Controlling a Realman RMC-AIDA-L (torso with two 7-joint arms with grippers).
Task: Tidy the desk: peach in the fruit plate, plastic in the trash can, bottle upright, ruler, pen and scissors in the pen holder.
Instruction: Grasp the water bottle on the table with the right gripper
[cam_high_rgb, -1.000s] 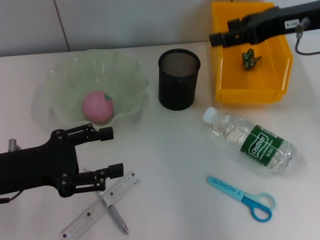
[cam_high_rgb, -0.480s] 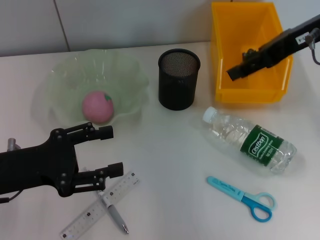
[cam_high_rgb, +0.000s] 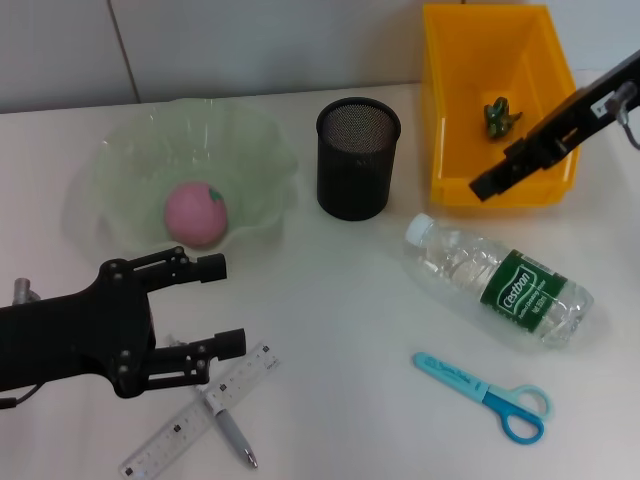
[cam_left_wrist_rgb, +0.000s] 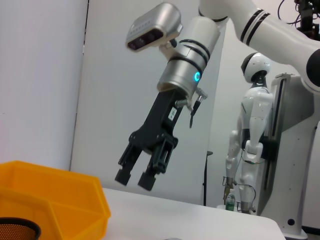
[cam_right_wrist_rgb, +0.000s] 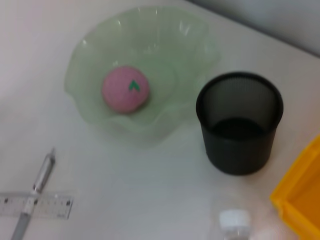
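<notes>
Listing desk contents, item by item:

Peach (cam_high_rgb: 196, 213): pink, with a green mark on top; lying inside the fruit plate (cam_high_rgb: 130, 150), a pale green wavy-edged dish at the far left of the desk.
Plastic (cam_high_rgb: 502, 117): a small dark green crumpled scrap, lying on the floor of the trash can (cam_high_rgb: 552, 75), which is a yellow bin at the far right.
Pen holder (cam_high_rgb: 358, 160): black mesh cup, upright, between the fruit plate and the trash can; nothing shows above its rim.
Bottle (cam_high_rgb: 503, 281): clear, white cap, green label; lying on its side in front of the trash can, cap pointing toward the pen holder.
Scissors (cam_high_rgb: 486, 395): light blue, closed, flat on the desk on the near side of the bottle, handles toward the right.
Ruler (cam_high_rgb: 201, 412): clear, flat at the near left, crossed over the pen (cam_high_rgb: 228, 430); the two touch, and the pen seems to lie on top, though the head view leaves this uncertain.
Left gripper (cam_high_rgb: 223, 305): well above the desk, near side of the fruit plate, just beside the ruler's far end; fingers spread apart, holding nothing.
Right gripper (cam_high_rgb: 484, 186): above the front wall of the trash can, pointing down toward the bottle; in the left wrist view its two fingers stand slightly apart with nothing between them.
</notes>
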